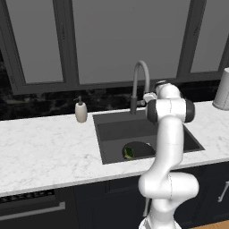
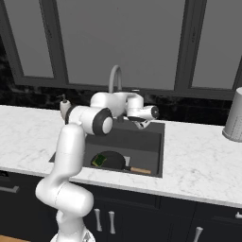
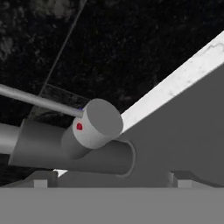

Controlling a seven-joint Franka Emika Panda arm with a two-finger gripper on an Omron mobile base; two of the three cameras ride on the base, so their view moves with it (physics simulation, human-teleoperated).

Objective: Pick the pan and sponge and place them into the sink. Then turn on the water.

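Sink [image 2: 142,142]: dark grey recessed basin set in a white marble counter [image 1: 40,152], with a grey gooseneck faucet [image 1: 141,74] rising at its back edge before a black marbled backsplash. Pan [image 2: 111,159]: black, round, lying flat on the basin floor toward the near side; in the right base view its tan handle [image 2: 140,170] runs out to the right along the near wall, so the long axis lies roughly parallel to the counter front. Sponge [image 2: 98,160]: green over yellow, resting tilted at the pan's left rim, touching it; in the left base view it shows as a small green and yellow patch [image 1: 129,153] inside the pan, at its left side. Gripper [image 2: 141,124]: raised above the rear of the basin, close to the faucet base; the hand view looks closely at a grey cylindrical faucet knob [image 3: 97,124] with a red dot and a thin lever running left from it. Whether the fingers are spread or closed cannot be told. Soap dispenser [image 1: 81,110]: beige, upright on the counter left of the sink. Grey canister [image 2: 234,118]: upright at far right.
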